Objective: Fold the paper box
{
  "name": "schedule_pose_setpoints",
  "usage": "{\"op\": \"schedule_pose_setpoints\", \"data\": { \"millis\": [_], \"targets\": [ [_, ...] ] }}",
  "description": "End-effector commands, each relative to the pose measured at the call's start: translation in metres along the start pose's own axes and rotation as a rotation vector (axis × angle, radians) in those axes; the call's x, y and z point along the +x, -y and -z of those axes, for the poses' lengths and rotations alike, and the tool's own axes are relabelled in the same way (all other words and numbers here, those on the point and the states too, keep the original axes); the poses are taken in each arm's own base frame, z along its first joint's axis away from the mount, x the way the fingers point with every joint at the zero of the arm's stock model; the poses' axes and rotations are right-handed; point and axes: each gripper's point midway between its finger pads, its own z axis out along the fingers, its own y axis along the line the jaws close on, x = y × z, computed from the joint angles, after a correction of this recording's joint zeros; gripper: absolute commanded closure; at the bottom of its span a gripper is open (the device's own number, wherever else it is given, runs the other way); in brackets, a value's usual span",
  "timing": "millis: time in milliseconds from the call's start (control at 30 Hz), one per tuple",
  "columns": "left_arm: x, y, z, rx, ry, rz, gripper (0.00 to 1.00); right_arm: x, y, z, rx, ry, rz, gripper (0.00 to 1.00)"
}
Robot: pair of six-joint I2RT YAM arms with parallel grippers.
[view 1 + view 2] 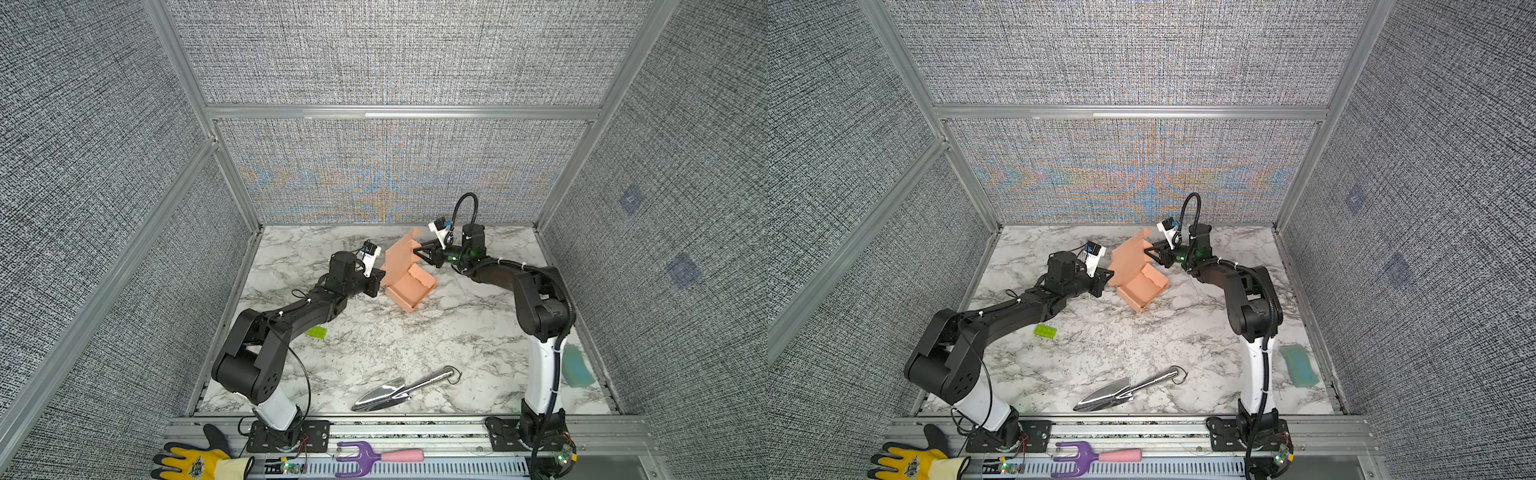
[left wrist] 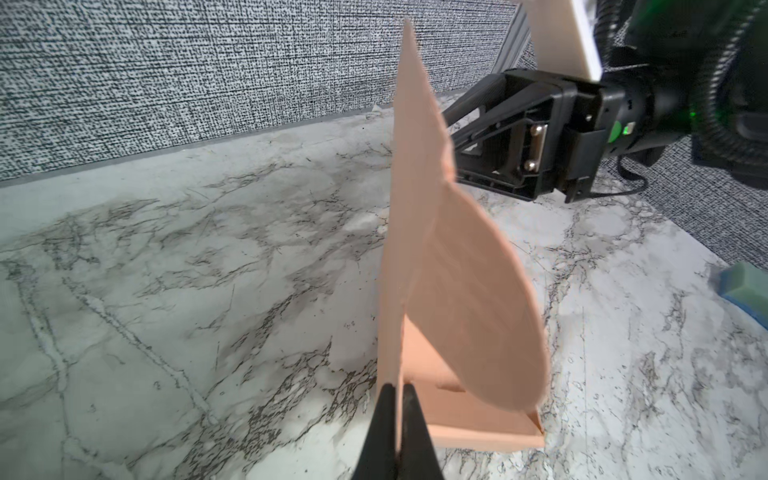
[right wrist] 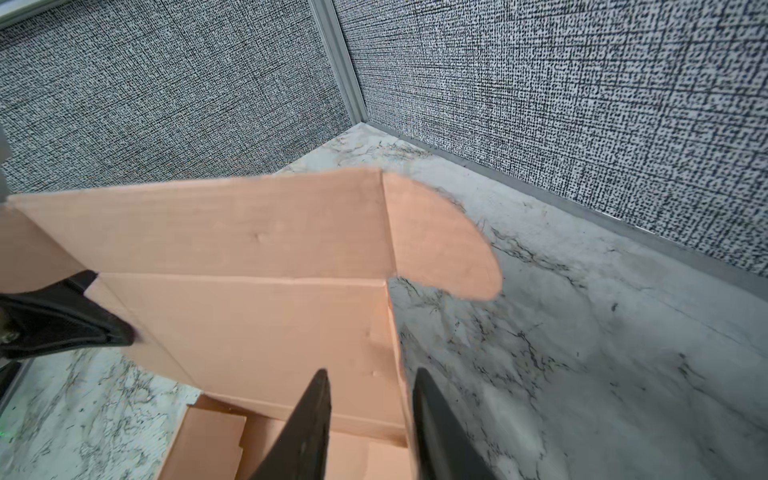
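The salmon-pink paper box (image 1: 411,286) (image 1: 1142,291) sits at the back middle of the marble table, its tray down and its lid flap standing up. My left gripper (image 1: 383,274) (image 2: 399,390) is shut on the left edge of the raised lid (image 2: 469,291). My right gripper (image 1: 415,251) (image 3: 372,372) reaches the lid's right edge (image 3: 249,324) from the far side. Its jaws stand apart astride that edge, one finger (image 3: 320,399) over the lid's inner face and one outside it. A rounded side tab (image 3: 440,241) sticks out beyond the lid.
A small green brick (image 1: 316,332) lies beside the left arm. A metal trowel (image 1: 399,390) lies near the front edge, and a teal sponge (image 1: 575,368) at the right side. The back wall (image 1: 395,174) stands close behind the box. A purple hand fork (image 1: 357,457) and a yellow glove (image 1: 195,463) rest on the front rail.
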Motion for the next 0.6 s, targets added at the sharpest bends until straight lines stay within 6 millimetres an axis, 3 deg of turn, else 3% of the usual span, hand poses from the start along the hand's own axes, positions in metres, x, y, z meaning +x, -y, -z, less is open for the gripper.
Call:
{"op": "schedule_pose_setpoints", "data": {
  "millis": [0, 133, 267, 567],
  "targets": [
    [-0.006, -0.003, -0.002, -0.009, 0.022, -0.004, 1.0, -0.003, 0.001, -0.007, 0.066, -0.002, 0.07, 0.75],
    [-0.004, -0.008, -0.003, -0.033, 0.02, 0.005, 1.0, -0.002, 0.003, -0.013, 0.15, -0.017, 0.088, 1.0],
    [-0.005, -0.015, -0.004, -0.072, 0.02, 0.014, 1.0, -0.001, 0.012, -0.009, 0.283, -0.017, 0.098, 1.0],
    [-0.009, -0.04, -0.005, -0.201, 0.029, 0.058, 1.0, 0.001, 0.01, 0.008, 0.547, 0.012, 0.107, 1.0]
  ]
}}
